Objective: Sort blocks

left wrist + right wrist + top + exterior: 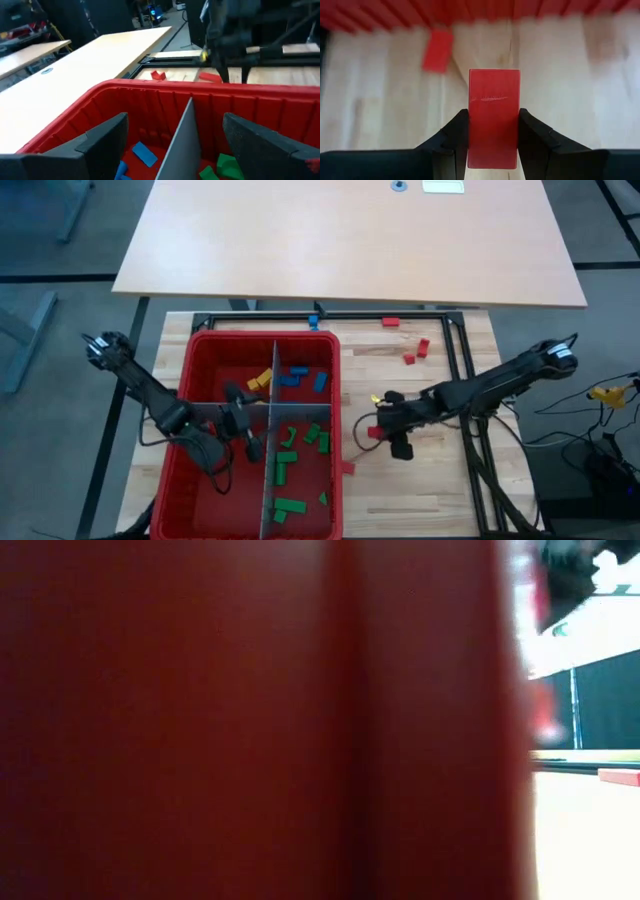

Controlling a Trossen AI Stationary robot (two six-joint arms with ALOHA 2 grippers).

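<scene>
We see the right gripper [493, 131] closed on a red block [493, 116], its two dark fingers [457, 131] pressing the block's long sides, so that the block's long axis runs straight out ahead of the gripper, toward the red bin [200, 355]. In the high view this right gripper [385, 432] sits low over the wooden bench [420, 480] just beside the bin's right wall, and its arm stretches out across the bench from the right edge, nearly level and angled slightly toward the bin. A second red block [438, 50] lies flat on the bench near the foot of the bin wall, a little tilted. Further off, more loose blocks rest on the bench beyond the bin: a pair of red ones [417, 352], another red one [390, 322] and a blue one [313, 321] by the black frame. The left gripper [172, 142] hangs inside the bin with its fingers spread wide and nothing between them, straddling the grey divider [181, 145]; in the high view the left gripper [243, 425] is over the middle of the bin, its arm bent in from the left edge. Grey dividers split the bin into four compartments: blue blocks [297, 377] and two yellow blocks [261, 380] lie in the far ones, and green blocks [290, 452] are scattered in the near right one, at mixed angles.
</scene>
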